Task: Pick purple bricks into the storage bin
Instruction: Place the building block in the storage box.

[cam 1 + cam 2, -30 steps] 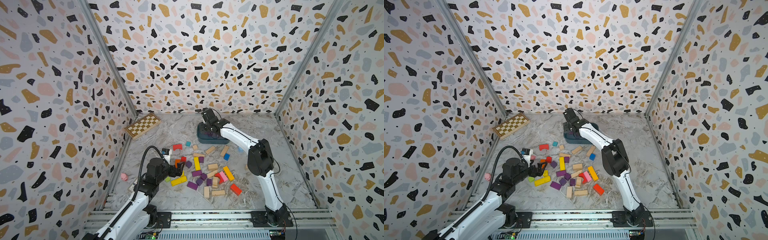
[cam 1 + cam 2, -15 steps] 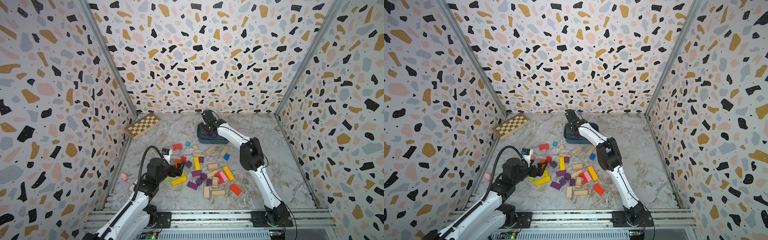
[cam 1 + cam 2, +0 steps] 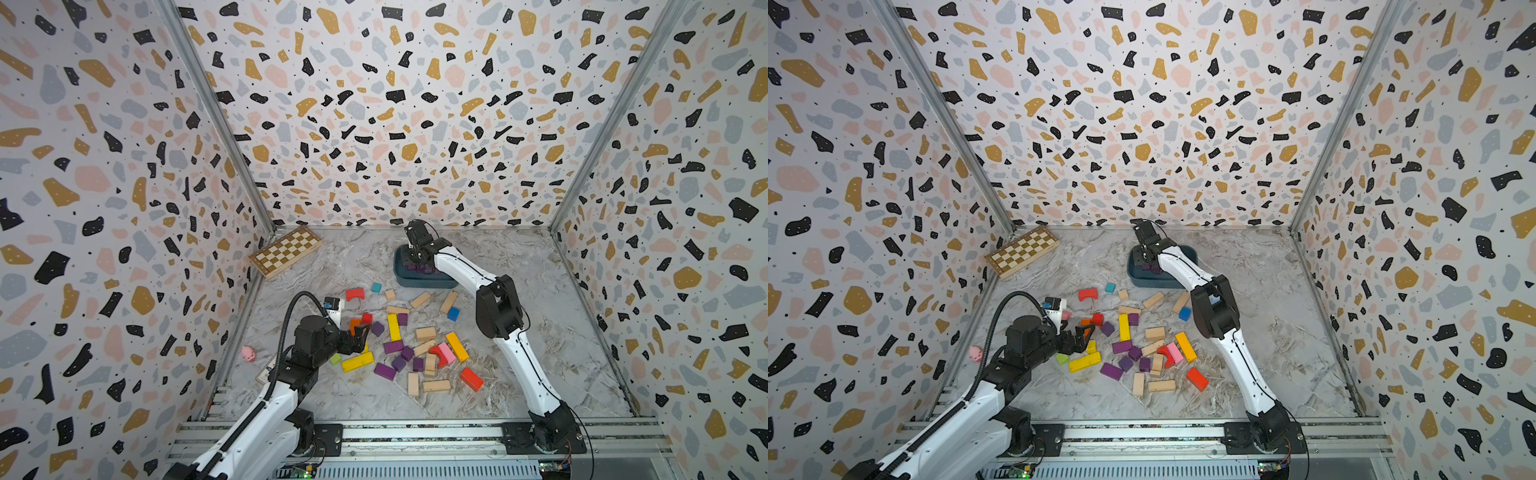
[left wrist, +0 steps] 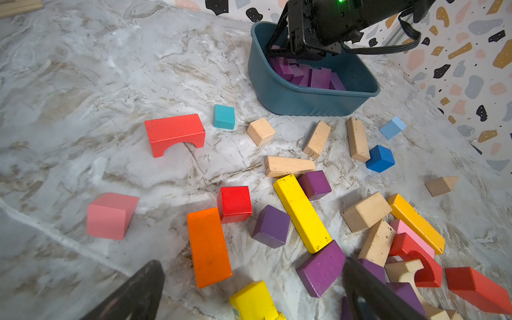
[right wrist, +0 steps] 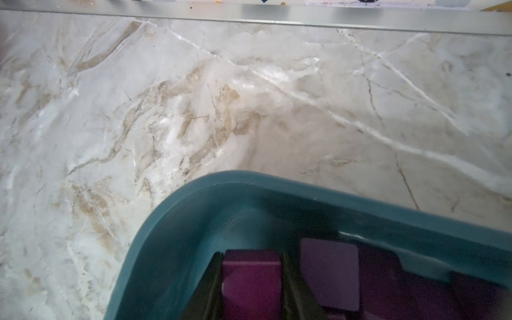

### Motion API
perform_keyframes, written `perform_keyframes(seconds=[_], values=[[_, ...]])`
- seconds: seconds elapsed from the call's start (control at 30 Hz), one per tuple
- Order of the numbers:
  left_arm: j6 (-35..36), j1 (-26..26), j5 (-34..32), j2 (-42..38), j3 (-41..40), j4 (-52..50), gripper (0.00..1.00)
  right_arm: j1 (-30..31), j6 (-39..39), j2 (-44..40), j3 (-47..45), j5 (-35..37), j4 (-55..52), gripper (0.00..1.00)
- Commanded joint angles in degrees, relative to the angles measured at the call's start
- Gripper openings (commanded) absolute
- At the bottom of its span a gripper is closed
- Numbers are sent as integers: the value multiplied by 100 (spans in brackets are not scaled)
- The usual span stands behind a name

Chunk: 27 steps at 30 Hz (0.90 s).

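Inside the dark teal plastic storage bin (image 5: 194,191), the right claw (image 5: 251,257) pinches a matte purple wooden brick (image 5: 250,291) beside stored purple bricks (image 5: 329,271); releasing low, then rising straight, suits best. Outside the bin, the left claw (image 4: 252,263) hangs spread.

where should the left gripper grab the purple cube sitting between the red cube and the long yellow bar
Come straight down on the purple cube, jaws on the faces nearest and farthest from the left gripper. Those look onto bare table; the yellow bar lies close along one side and the red cube crowds the other. It sits flat, so a top-down pinch should hold.
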Motion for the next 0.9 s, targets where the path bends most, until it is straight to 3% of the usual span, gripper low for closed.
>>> perform_keyframes(seconds=[0.0,0.37,0.6,0.87], values=[[28,-21,8,23,128,146,99,-20,36,-70,238,58,-10,21],[28,-23,8,58,137,157,99,-42,-6,-116,267,53,16,30],[28,-23,17,86,142,156,99,-42,-68,-178,299,46,9,42],[33,-21,25,92,146,159,99,-33,-169,-358,347,76,-27,45]])
